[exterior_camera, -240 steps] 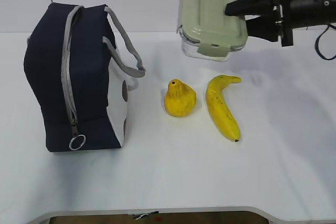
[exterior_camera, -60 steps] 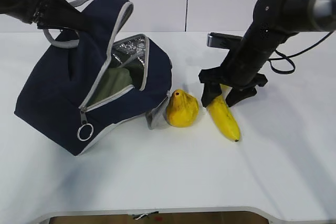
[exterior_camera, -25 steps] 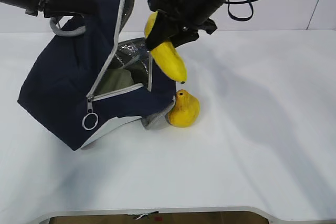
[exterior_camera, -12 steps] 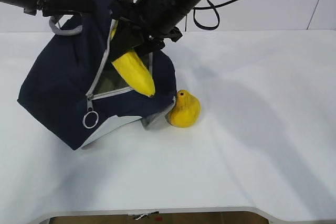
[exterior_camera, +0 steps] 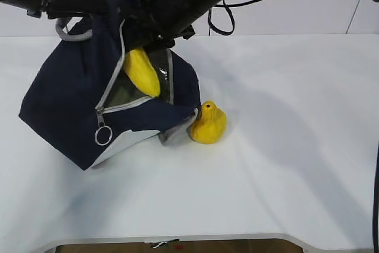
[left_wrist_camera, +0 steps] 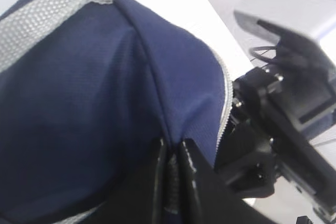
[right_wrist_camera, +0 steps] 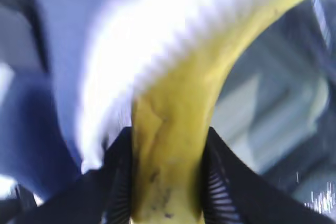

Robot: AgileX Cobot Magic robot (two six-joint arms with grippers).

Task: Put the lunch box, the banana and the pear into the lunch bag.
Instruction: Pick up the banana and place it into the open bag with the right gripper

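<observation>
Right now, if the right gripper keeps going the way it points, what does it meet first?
The right gripper, shut on the long yellow banana, points down into the open navy fabric lunch bag. First contact would probably be the pale green lid of the lunch box inside; depth is unclear.

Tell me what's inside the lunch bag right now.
In the lunch bag: the banana's lower end, held by the right gripper, over a pale green shape, likely the lunch box. The rest is hidden.

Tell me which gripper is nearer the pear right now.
Right. The right gripper, shut on the banana, is at the lunch bag opening, up and left of the pear. The left gripper pinches the bag's top at its far-left end, farther from the pear.
</observation>
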